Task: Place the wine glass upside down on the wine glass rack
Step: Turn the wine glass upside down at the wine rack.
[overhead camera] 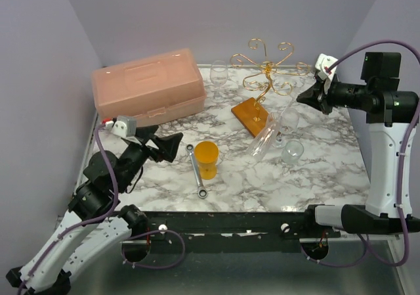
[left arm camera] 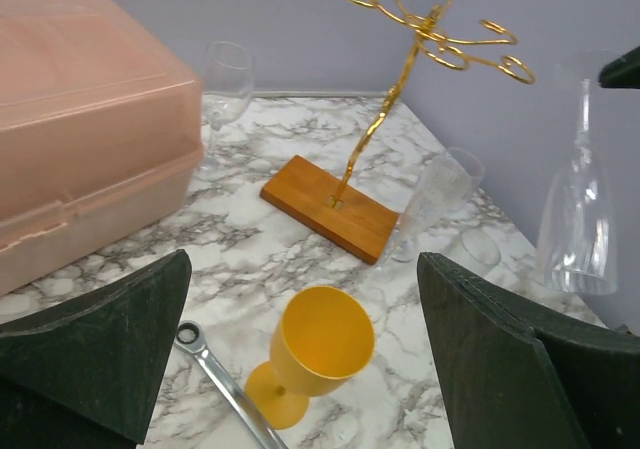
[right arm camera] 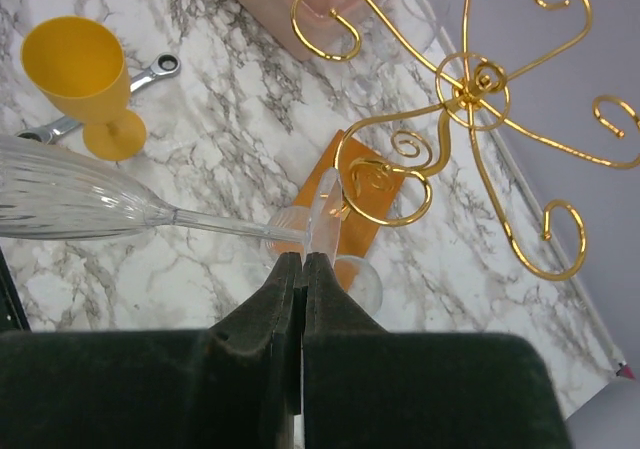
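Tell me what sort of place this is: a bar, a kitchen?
Probably a robot test bench, not a bar: two robot arms are bolted at the edge of a marble-patterned table boxed in by plain lilac walls, with a gold wine glass rack, yellow goblet and wrench as props.

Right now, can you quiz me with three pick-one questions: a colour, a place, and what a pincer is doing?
1. What colour is the big box? A pink, B blue, C green.
2. Where is the wrench? A on the box, B beside the yellow cup, C in a pincer.
3. The right pincer is: A wide open, B holding the wrench, C shut on a clear glass.
Answers: 1A, its lid and walls are pink; 2B, it lies by the cup's foot; 3C, its jaws pinch the glass's foot.
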Controlling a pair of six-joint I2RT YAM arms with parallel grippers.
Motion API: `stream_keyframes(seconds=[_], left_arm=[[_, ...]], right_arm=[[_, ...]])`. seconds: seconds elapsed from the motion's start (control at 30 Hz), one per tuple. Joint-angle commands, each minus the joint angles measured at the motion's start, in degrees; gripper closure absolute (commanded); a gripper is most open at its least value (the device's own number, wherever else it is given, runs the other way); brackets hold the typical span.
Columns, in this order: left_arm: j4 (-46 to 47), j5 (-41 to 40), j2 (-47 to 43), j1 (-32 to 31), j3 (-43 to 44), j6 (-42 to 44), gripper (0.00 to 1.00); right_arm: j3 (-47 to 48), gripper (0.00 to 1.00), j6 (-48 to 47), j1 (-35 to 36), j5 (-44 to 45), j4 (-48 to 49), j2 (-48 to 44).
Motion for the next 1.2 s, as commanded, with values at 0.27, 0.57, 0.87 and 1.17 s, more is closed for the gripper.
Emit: stream_keyframes(seconds=[0.27, 0.57, 0.87, 1.17], left_arm=[[-1.0, 27.7, 11.2, 23.6, 5.1, 2.6, 0.01], [-0.5, 27.0, 13.5, 28.2, 2.1, 8.2, 0.01], [-2.8, 17.5, 10.6, 28.6, 0.5, 11.6, 0.02], [-2.8, 14.8, 8.0, 30.6, 0.2, 10.5, 0.01]], right_arm=[[9.2, 0.99, -2.6, 13.1, 2.9, 5.8, 2.1], [11.9, 0.99, -2.7, 27.2, 13.5, 16.7, 6.8], [16.9, 0.99, -11.0, 36.3, 22.8, 19.9, 13.6], [16.1, 0.99, -18.2, 37.3, 28.2, 23.1, 14.4]])
